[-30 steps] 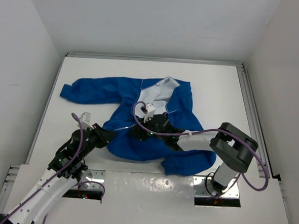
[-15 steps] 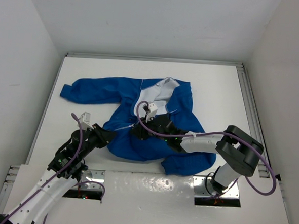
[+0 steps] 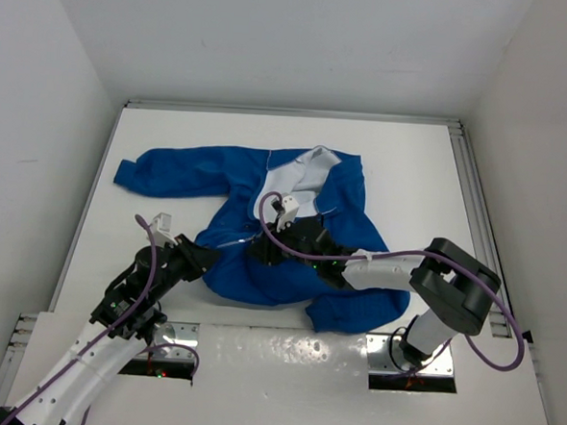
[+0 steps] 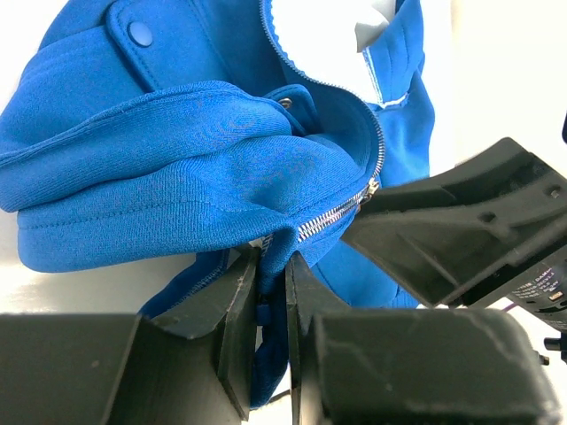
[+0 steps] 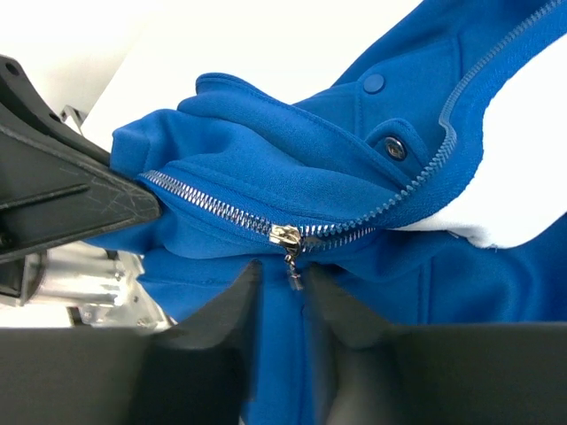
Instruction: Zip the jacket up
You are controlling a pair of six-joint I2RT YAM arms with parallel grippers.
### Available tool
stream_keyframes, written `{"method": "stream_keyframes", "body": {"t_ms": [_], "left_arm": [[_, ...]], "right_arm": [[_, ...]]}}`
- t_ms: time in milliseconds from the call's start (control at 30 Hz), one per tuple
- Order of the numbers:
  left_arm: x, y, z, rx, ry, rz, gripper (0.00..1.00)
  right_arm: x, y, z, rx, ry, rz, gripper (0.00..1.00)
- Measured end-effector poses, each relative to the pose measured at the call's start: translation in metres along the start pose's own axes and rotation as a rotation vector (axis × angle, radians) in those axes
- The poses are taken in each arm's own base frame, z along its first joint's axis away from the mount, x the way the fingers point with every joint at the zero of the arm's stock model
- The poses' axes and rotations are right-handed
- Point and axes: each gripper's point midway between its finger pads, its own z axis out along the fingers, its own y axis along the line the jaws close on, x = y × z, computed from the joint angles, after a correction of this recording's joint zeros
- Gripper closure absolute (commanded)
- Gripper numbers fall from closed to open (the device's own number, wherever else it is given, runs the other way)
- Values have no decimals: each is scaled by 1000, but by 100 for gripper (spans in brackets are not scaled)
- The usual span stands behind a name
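Tabletop [image 3: 412, 163]: jacket [image 4: 177, 159] hem inside left gripper [image 4: 273, 301]

A white tabletop [image 3: 401, 172] fills a white-walled booth: a back wall [image 3: 294, 40] beyond its far edge, a left wall [image 3: 27, 158] and a right wall [image 3: 546, 171] closing in the sides. A pale metal rail [image 3: 472, 205] runs along the tabletop's right edge. At the near edge lies a white board [image 3: 282, 386] with shiny metal plates [image 3: 182, 336] set into it. The light is even and soft, with faint shadows.

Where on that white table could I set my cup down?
Bare table runs between the jacket and the back wall, and along the right rail. Crowded near the middle, where the left end effector and right end effector meet.
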Motion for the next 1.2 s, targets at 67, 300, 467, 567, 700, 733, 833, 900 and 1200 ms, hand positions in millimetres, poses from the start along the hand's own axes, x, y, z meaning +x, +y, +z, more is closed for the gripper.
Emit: {"method": "stream_keyframes", "body": {"t_ms": [67, 300, 467, 567, 700, 733, 833, 900, 1200], "left_arm": [[0, 0, 0, -1, 0, 0, 100], [0, 0, 0, 0, -3, 0, 100], [0, 0, 0, 0, -3, 1, 100], [-3, -2, -3, -4, -8, 13, 100], [-28, -31, -17, 32, -43, 57, 100], [-37, -42, -22, 47, -64, 73, 100], [-63, -69, -37, 91, -130, 114, 100], [-75, -80, -43, 112, -168, 129, 100], [-96, -88, -62, 99, -246, 173, 100]], "right_arm": [[0, 0, 0, 0, 1, -3, 89], [1, -1, 0, 3, 4, 0, 100], [1, -1, -4, 13, 15, -2, 100], [-2, -5, -14, 52, 25, -26, 100], [-29, -11, -20, 164, 34, -118, 100], [-42, -13, -19, 200, 20, -146, 100], [-89, -16, -19, 270, -43, -195, 100], [-120, -26, -22, 321, -88, -212, 100], [-226, -161, -53, 825, -135, -308, 100]]}}
